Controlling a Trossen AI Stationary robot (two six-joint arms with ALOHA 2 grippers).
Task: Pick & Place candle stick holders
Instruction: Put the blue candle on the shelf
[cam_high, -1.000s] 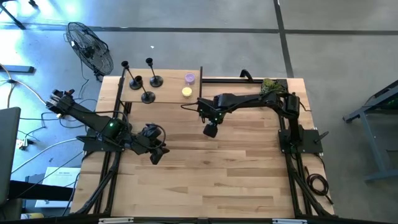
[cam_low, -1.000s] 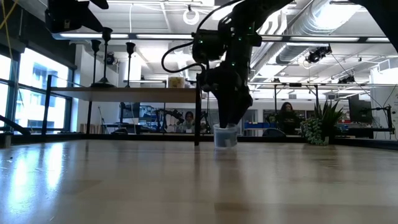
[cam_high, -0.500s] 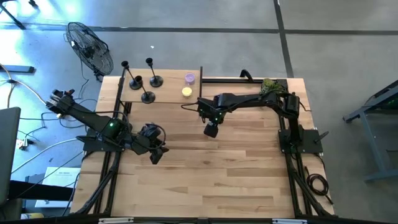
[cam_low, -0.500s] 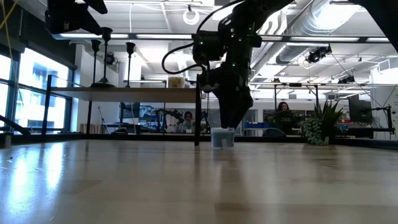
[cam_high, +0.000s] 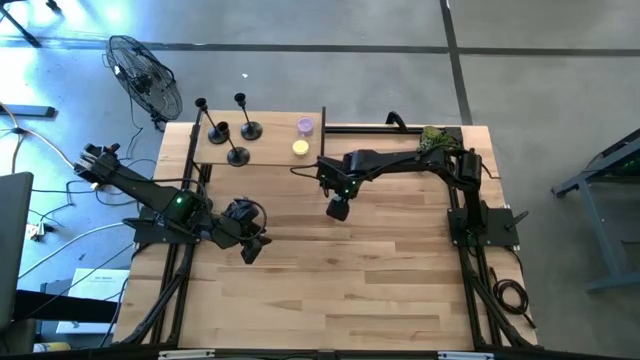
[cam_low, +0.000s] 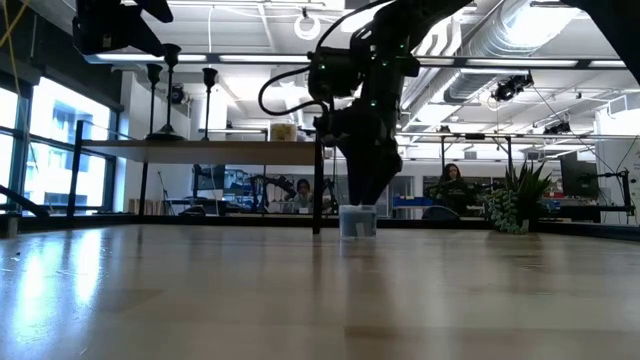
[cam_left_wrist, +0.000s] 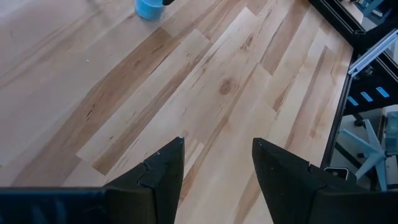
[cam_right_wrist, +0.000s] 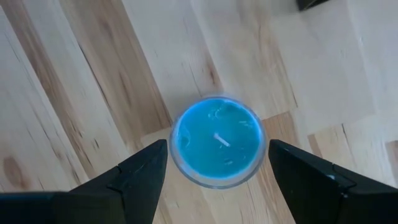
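right gripper (cam_right_wrist: 217, 163) shifted slightly left over the small blue candle in a clear glass (cam_right_wrist: 217, 140), fingers wide astride it, not gripping. left gripper (cam_left_wrist: 217, 163) hovers half open, empty. three black candle stick holders (cam_high: 232, 130) stand on the raised shelf (cam_high: 270, 150).

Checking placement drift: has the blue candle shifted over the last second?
Yes. In the low view the blue candle sits slightly nearer the dark shelf post than before.
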